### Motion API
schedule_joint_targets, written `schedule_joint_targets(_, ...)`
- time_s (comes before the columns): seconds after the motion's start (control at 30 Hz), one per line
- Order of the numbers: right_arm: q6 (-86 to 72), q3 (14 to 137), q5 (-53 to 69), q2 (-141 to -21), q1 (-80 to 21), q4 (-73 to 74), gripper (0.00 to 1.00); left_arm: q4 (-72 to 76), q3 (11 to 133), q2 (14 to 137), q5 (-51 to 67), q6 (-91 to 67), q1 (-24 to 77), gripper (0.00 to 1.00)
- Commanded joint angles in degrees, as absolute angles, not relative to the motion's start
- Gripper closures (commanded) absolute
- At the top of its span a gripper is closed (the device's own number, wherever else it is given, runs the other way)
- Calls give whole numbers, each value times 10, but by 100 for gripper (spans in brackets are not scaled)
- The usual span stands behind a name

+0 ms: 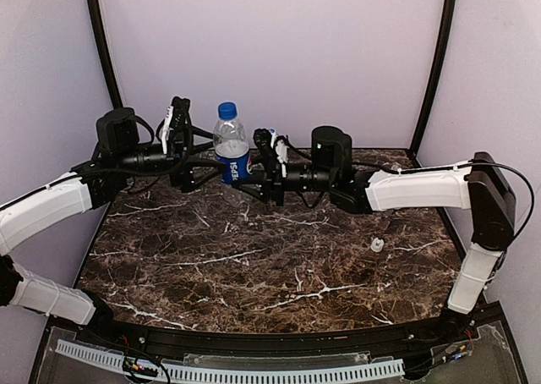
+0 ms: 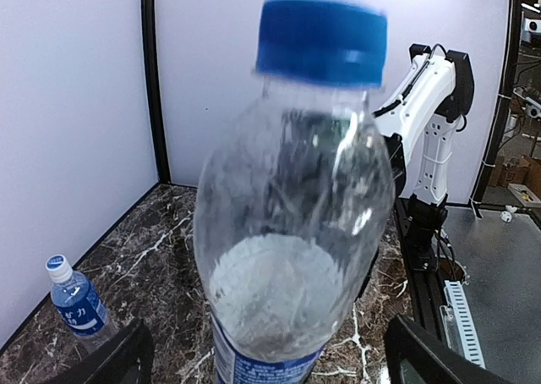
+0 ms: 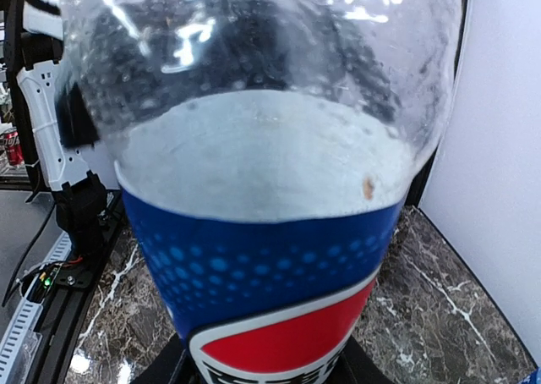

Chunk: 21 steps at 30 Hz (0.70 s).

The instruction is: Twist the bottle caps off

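We see the blue cap (image 2: 321, 41) sitting on top of the Pepsi bottle (image 1: 231, 154). The bottle is held up straight in the air above the bench (image 1: 254, 257), between the two arms. It looks empty, and its blue label has a red part lower down.

The right end effector (image 3: 262, 371) comes in from the right and holds the bottle low down, with its dark fingers (image 3: 165, 369) tight against the label.

The left end effector (image 2: 270, 363) is on the other side of the bottle. Its fingers (image 2: 110, 359) are wide apart, one on each side of the bottle, and we see a gap between each finger and the bottle.

A loose cap (image 1: 376, 245), a white one, lies on the bench to the right, well apart from the bottle. A small bottle (image 2: 76, 304) with a blue label and its own white top (image 2: 57, 268) stands by the wall.
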<state>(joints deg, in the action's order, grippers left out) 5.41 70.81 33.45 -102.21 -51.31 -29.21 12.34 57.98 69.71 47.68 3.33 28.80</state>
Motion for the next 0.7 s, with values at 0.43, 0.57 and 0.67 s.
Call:
schedule_joint_targets(0.43,56,717,365,-1015,-532,-322,57,253,516,718,467,-17,335,37)
schedule_joint_targets(0.57,60,721,369,-1014,-533,-321,57,252,513,722,464,-18,339,37)
schedule_joint_targets(0.67,62,723,371,-1016,-533,-318,57,257,514,726,463,-17,342,40)
